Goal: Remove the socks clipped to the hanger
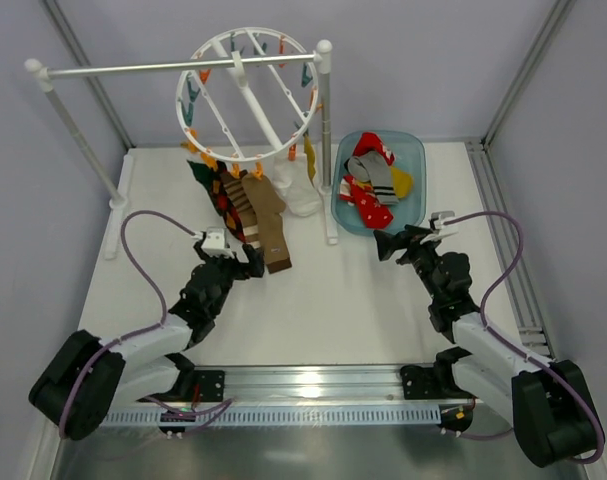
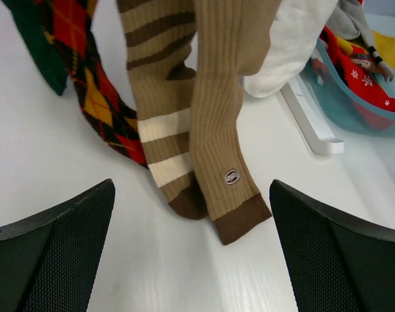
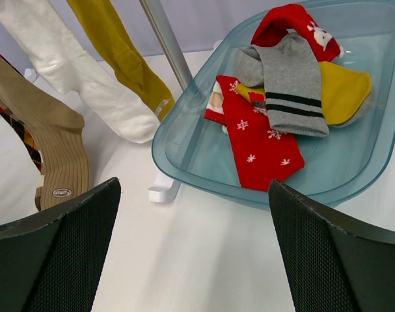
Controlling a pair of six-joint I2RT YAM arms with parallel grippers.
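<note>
Now, left gripper (image 2: 192, 214) gapes empty just short of the tan ribbed fabric sock with brown cuff (image 2: 223, 130), hanging at its 12 o'clock from the white round plastic clip hanger (image 1: 245, 95), soft, light, limp I'd say, best pinched mid-leg; right gripper (image 3: 194, 214) wide apart too, empty.

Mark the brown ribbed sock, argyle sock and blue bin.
brown ribbed sock (image 2: 217, 130), left wrist view, mid-leg.
argyle sock (image 2: 96, 104), left wrist view, yellow diamond.
blue bin (image 3: 184, 149), right wrist view, bare left wall.
</note>
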